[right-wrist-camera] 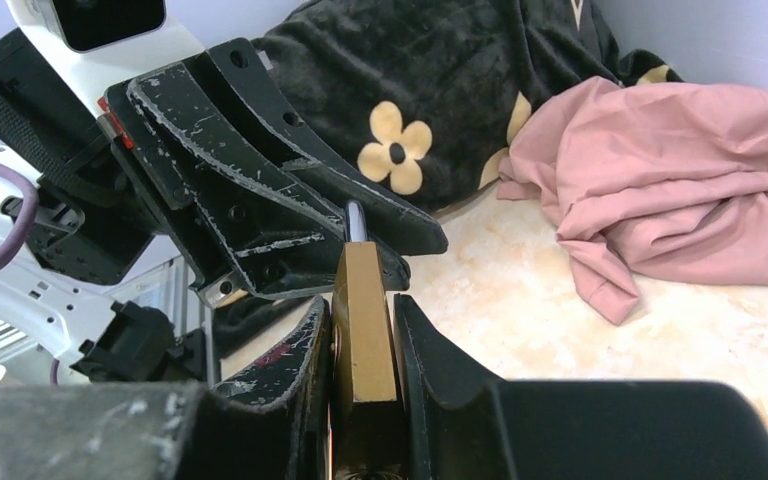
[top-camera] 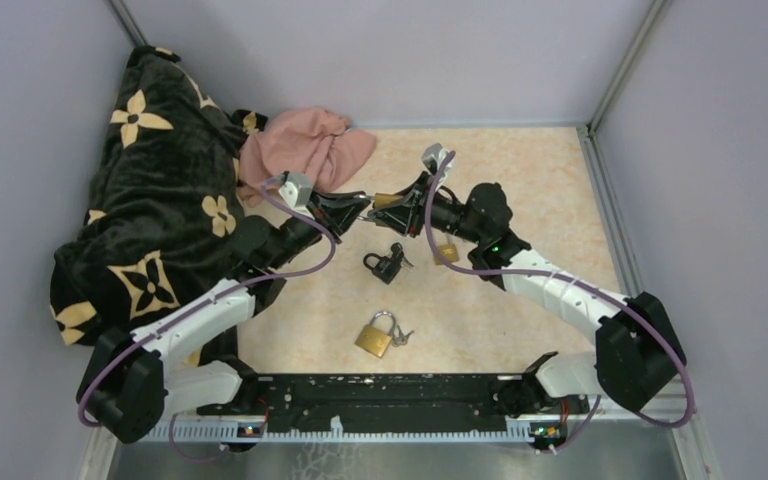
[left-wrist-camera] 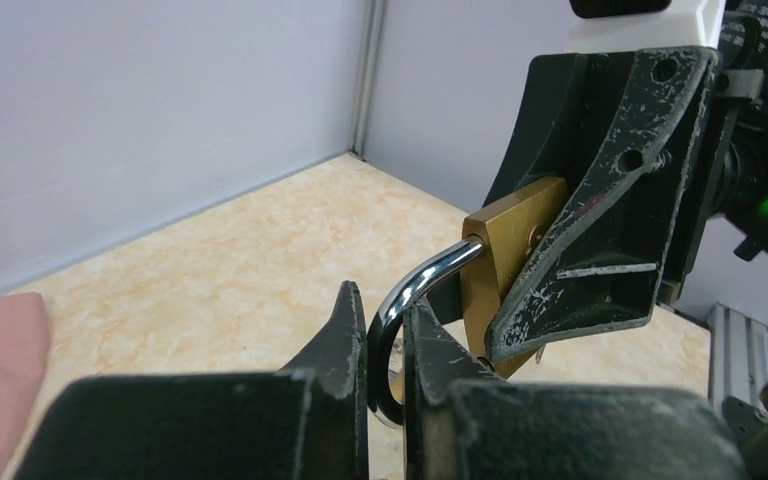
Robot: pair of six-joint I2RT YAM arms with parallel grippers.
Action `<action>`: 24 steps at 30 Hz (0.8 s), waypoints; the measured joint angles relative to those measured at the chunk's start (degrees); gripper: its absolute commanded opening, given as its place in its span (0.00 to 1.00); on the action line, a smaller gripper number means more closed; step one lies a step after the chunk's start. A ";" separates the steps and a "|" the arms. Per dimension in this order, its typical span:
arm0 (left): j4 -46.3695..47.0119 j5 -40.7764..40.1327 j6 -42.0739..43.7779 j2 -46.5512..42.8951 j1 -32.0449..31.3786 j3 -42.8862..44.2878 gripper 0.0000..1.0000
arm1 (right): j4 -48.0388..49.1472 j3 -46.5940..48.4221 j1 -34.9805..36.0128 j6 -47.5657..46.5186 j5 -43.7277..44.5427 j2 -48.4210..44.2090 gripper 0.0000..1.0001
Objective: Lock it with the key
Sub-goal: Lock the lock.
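Counting padlocks, four are recorded: held padlock (left-wrist-camera: pixel 505 255) is clamped in right fingers (right-wrist-camera: pixel 300 350), its shackle (left-wrist-camera: pixel 425 280) pinched by left fingers (left-wrist-camera: pixel 340 335); black padlock (top-camera: pixel 385 263), large padlock (top-camera: pixel 374 338) and small padlock (top-camera: pixel 447 252) lie nearby.

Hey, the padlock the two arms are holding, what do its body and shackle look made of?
Body: probably brass, a matte golden-yellow solid block. Shackle: likely polished or chromed steel, silvery with bright reflections.

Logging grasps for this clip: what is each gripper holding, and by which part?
Both hold the same brass padlock: the left gripper pinches its steel shackle, and the right gripper clamps its body.
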 measured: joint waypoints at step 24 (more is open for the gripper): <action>2.03 -28.11 2.23 3.13 -7.08 1.88 0.00 | 2.82 10.14 -1.55 1.70 -1.40 9.33 0.00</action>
